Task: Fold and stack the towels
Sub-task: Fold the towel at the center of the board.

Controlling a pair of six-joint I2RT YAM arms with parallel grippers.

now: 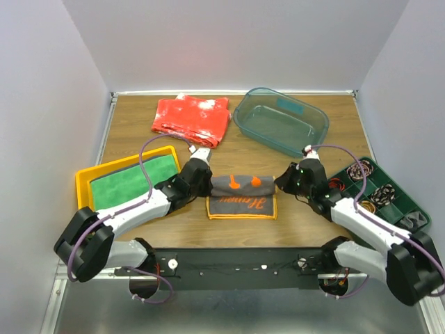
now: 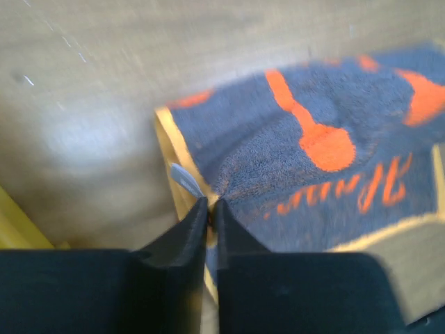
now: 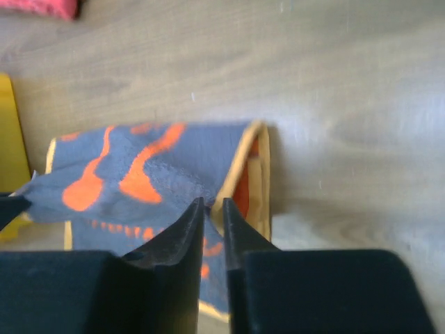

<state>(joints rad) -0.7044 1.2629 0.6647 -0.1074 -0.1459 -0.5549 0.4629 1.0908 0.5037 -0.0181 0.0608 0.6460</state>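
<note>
The dark grey towel [image 1: 242, 197], lettered and blotched in orange with a yellow hem, lies at the centre of the frame on the wooden table [image 1: 306, 226], its upper layer partly drawn over the lower. It looks like thin terry: light, limp and a little grippy, likely to sag between two holds and to crease wherever it is pinched. The sensible places to hold it are the two ends of one edge, kept taut so that the fold lands square.

That is roughly how it is held. The left gripper [image 1: 210, 184] has its fingers pressed together on a puckered bit of cloth at the towel's left edge [image 2: 313, 160]. The right gripper [image 1: 281, 182] pinches the upper layer by the hem at the right edge [image 3: 153, 174].

At centre left, a bright green towel [image 1: 132, 182] lies flat in a yellow tray [image 1: 82, 188]. Above are a red white-speckled cloth [image 1: 192, 118] and a clear teal bin [image 1: 245, 124]. A green compartment tray [image 1: 410, 203] sits at the right.
</note>
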